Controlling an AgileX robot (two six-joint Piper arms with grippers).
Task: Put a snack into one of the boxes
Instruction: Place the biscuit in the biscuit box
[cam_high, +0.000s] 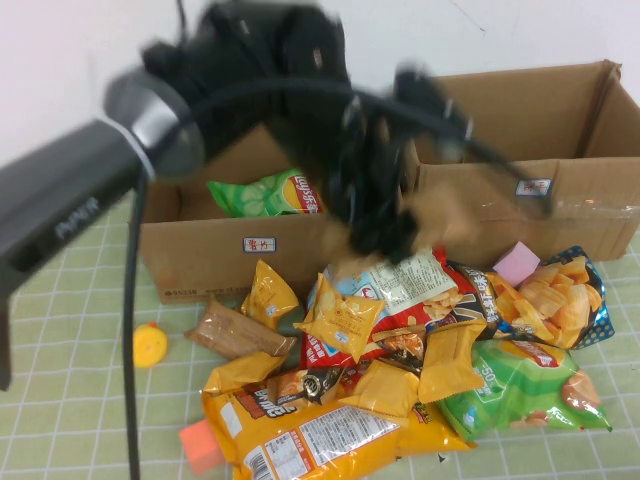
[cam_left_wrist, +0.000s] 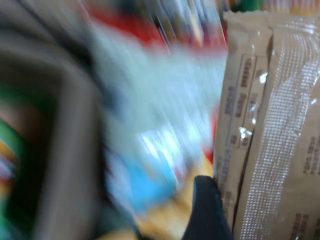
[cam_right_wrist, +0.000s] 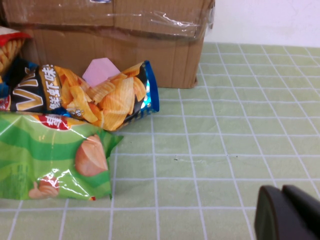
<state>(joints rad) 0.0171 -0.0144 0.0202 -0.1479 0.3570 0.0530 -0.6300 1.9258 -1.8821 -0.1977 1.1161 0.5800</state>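
Snack bags (cam_high: 400, 370) lie in a pile on the green bench (cam_right_wrist: 240, 150). The right claw (cam_right_wrist: 287, 215) hovers well above the bench by them, pinched together. Farther back, the left claw (cam_high: 385, 225) holds a tan packet (cam_left_wrist: 272, 125) near the boxes (cam_high: 520, 170).

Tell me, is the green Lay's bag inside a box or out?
Inside: the green Lay's bag lies within the left box, behind its front wall.

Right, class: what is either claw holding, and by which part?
Left claw, above the boxes, seemingly grips a tan packet; grip point blurred. Right claw, high over the mat, holds nothing.
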